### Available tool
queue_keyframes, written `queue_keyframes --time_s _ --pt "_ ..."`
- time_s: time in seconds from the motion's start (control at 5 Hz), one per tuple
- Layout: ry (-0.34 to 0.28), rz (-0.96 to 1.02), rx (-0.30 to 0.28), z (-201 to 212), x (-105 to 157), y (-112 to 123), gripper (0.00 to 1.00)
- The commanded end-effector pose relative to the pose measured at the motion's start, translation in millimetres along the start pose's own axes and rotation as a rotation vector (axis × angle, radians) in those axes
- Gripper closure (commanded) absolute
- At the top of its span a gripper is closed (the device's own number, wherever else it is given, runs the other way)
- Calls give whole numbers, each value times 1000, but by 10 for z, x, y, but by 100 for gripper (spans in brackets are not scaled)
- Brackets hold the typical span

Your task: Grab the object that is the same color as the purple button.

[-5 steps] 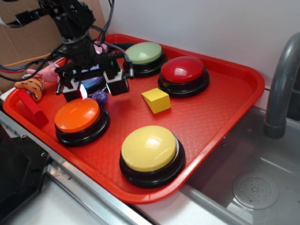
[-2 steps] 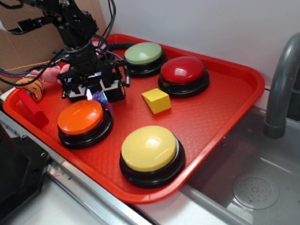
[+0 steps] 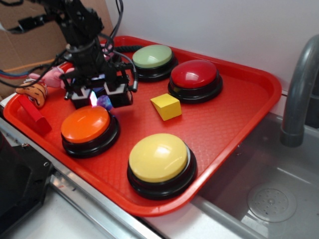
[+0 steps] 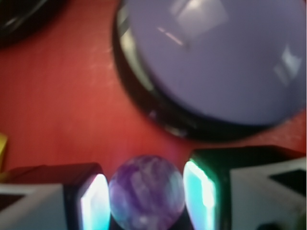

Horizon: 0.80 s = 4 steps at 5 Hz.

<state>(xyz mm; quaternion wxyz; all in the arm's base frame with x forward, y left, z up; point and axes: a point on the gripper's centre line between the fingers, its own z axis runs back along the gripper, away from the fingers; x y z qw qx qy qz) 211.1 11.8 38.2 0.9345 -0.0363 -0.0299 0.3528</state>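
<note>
The small dark purple shiny lump (image 3: 104, 102) lies on the red tray (image 3: 234, 124), just behind the orange button. In the wrist view the lump (image 4: 146, 196) sits between my two lit pads and touches both. My gripper (image 3: 98, 99) stands low over it, jaws closed in on its sides; it also shows in the wrist view (image 4: 146, 203). The lavender-blue dome button (image 4: 216, 57) on its black base fills the upper right of the wrist view, just beyond the lump. In the exterior view the arm hides that button.
Around me on the tray are an orange button (image 3: 84, 124), a yellow button (image 3: 158, 157), a red button (image 3: 194, 74), a green button (image 3: 152, 56) and a yellow wedge block (image 3: 166, 106). A pink plush (image 3: 52, 77) lies at the left. A grey faucet (image 3: 299, 89) stands over the sink at the right.
The gripper's jaws have closed inward from a wide spread onto the purple lump. The gripper shifted slightly; the lump stayed on the tray.
</note>
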Motion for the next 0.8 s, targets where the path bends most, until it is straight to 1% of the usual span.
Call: queue_keyframes --time_s 0.0,0.2,0.4,0.6 --pt "-52 -283 10 686 172 -353 100" --pt "-18 -469 22 956 184 -498 100" --pt "22 -676 -18 1141 242 -595 100" --pt "71 -681 -6 1144 304 -570 100"
